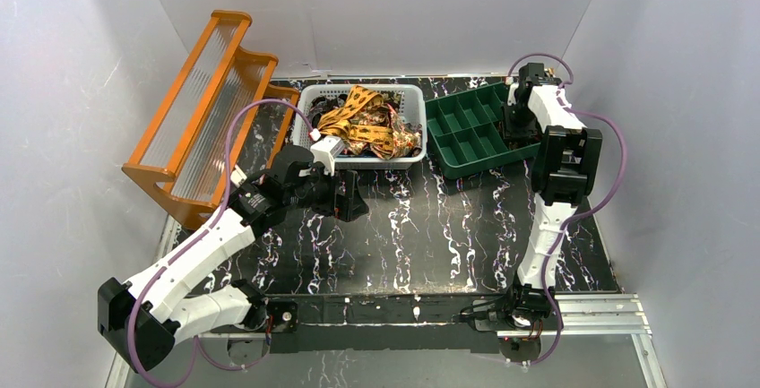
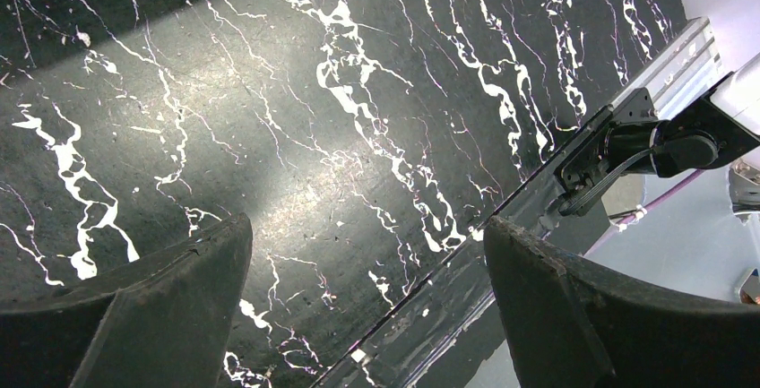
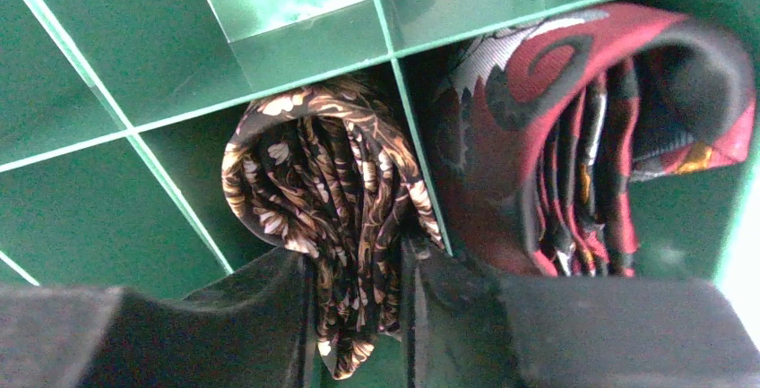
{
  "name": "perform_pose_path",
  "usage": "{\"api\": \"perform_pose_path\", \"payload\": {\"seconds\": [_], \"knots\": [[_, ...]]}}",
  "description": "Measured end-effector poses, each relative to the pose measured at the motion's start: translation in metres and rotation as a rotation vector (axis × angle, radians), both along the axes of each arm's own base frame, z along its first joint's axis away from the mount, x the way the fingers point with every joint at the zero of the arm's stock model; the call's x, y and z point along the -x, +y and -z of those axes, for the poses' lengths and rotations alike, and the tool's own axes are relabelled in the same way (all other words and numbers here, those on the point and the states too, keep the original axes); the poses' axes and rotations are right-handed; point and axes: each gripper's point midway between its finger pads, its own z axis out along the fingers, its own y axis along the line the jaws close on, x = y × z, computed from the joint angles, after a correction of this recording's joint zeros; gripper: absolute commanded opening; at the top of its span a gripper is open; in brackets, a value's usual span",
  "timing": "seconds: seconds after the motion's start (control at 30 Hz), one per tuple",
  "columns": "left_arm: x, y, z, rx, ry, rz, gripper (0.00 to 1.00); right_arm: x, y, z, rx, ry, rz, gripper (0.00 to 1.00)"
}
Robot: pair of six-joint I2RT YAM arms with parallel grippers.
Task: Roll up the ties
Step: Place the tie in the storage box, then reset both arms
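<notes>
Black marbled tabletop [image 2: 269, 92] is lying beneath the left gripper [image 2: 366, 227], its jaws gaping wide and holding nothing. Farther back, the right gripper [image 3: 358, 267] is releasing a rolled brown tie [image 3: 314, 164] in a green tray [image 3: 134, 47] compartment, beside a rolled red tie [image 3: 574, 137]; loose ties [image 1: 367, 124] are filling the white basket [image 1: 309, 101].

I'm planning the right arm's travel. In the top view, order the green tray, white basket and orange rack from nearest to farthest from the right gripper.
1. Green tray: under the right gripper, back right.
2. White basket: back centre, left of tray.
3. Orange rack: far left.
</notes>
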Motion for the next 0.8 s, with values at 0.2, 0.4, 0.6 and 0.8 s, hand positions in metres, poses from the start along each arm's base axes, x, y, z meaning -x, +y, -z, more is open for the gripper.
{"api": "perform_pose_path", "payload": {"seconds": [0.2,0.4,0.6,0.8], "knots": [[0.0,0.0,0.0,0.001,0.001,0.0,0.98,-0.001,0.001,-0.012,-0.004,-0.024,0.006,0.63],[0.001,0.0,0.0,0.003,0.002,0.003,0.98,-0.003,0.002,-0.035,-0.006,-0.076,0.014,0.66],[0.002,-0.001,-0.001,0.007,0.002,0.007,0.98,-0.004,0.002,-0.041,-0.011,-0.088,0.021,0.67],[-0.001,0.002,-0.003,0.005,-0.005,-0.018,0.98,0.001,0.013,-0.066,-0.065,-0.12,0.044,0.72]]}}
